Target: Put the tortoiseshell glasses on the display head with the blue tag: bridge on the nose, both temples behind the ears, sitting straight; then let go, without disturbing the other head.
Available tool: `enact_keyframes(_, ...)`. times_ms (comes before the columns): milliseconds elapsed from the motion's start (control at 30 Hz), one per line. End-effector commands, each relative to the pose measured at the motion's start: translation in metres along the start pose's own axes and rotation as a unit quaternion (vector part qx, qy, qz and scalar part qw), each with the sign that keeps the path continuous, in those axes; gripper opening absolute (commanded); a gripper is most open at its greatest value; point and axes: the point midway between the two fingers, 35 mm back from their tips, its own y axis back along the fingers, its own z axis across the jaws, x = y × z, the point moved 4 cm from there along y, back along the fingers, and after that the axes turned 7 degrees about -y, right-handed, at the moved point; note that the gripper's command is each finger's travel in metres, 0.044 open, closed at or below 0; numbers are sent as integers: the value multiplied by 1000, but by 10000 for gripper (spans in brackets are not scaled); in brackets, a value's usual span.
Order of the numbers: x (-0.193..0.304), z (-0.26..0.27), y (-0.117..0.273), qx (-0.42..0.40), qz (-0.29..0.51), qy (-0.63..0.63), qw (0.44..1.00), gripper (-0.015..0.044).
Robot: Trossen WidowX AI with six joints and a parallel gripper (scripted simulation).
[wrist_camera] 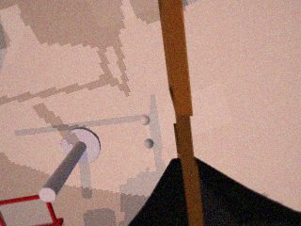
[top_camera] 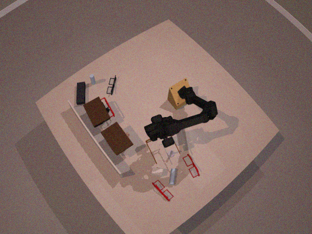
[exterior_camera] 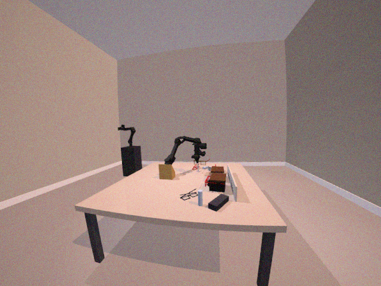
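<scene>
Gripper nearly closed, pinching tortoiseshell glasses | display heads: no writing legible

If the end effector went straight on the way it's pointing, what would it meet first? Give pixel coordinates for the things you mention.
The end effector (top_camera: 161,137) (exterior_camera: 197,161) (wrist_camera: 182,165) would probably meet the table top (top_camera: 141,75) (exterior_camera: 147,190) (wrist_camera: 254,118), beside the round-based stand (top_camera: 171,153) (exterior_camera: 197,170) (wrist_camera: 66,170), though depth is unclear.

In the top view, most of the tortoiseshell glasses' front is hidden beneath the arm, and the tool's fingertips are covered too. The faces of both display heads are concealed by their brown tops, and no blue tag can be made out. In the wrist view, the brown frame is cut off at top and bottom, and the red glasses are cropped at the lower left.
</scene>
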Motion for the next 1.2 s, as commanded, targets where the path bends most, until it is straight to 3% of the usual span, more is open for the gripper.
enact_keyframes(0,-12,-20,-1,6,1,37,999,0)
enact_keyframes(1167,-44,-182,-1,5,6,393,919,0)
